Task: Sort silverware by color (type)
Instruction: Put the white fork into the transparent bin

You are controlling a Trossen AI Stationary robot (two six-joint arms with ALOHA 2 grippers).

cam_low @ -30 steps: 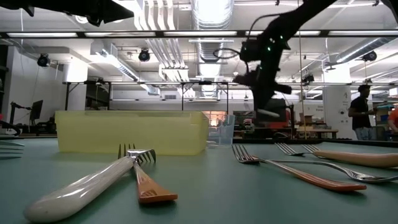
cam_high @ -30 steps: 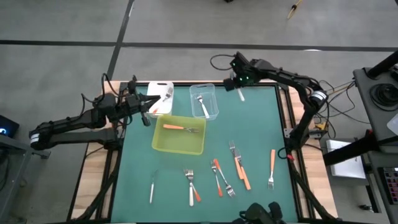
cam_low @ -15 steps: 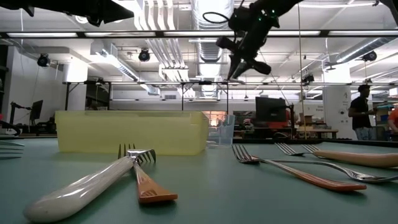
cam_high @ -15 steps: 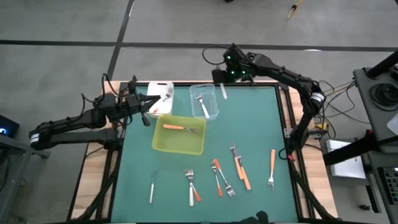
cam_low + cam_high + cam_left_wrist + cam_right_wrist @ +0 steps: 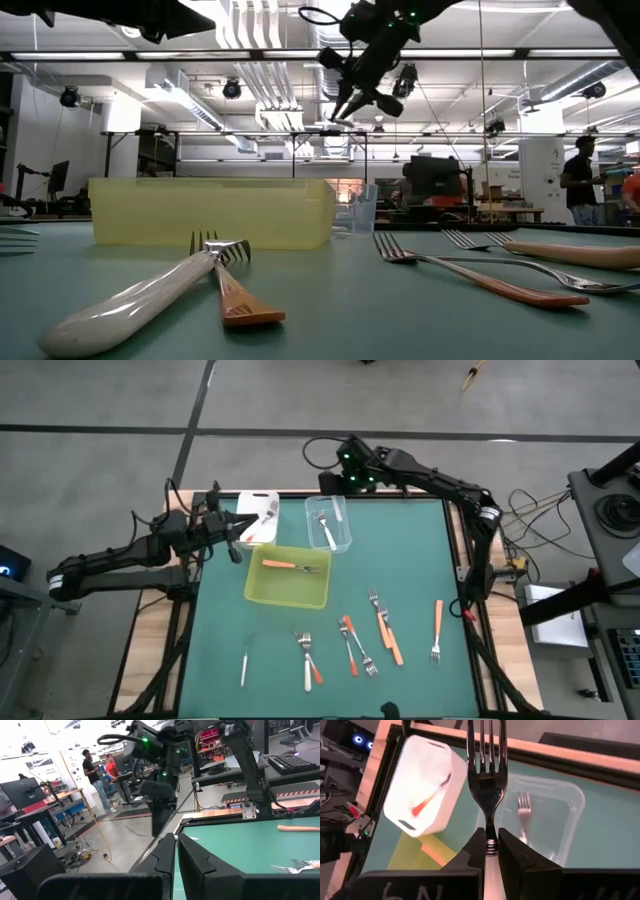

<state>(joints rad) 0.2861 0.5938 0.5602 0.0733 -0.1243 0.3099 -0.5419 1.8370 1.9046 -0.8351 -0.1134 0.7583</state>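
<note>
The right gripper (image 5: 491,851) is clamped on a white-handled, silver-headed fork (image 5: 488,780) — held above the far rim of the clear plastic tub (image 5: 329,522), which holds another silver fork (image 5: 324,528). The left gripper (image 5: 237,536), fingers closed and empty, waits beside the white tub (image 5: 257,516), just left of the clear one.

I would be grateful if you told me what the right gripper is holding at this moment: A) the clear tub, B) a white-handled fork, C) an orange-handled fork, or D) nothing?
B: in the right wrist view the right gripper is shut on a white-handled fork, its silver tines pointing out over the clear tub and the white tub.
</note>
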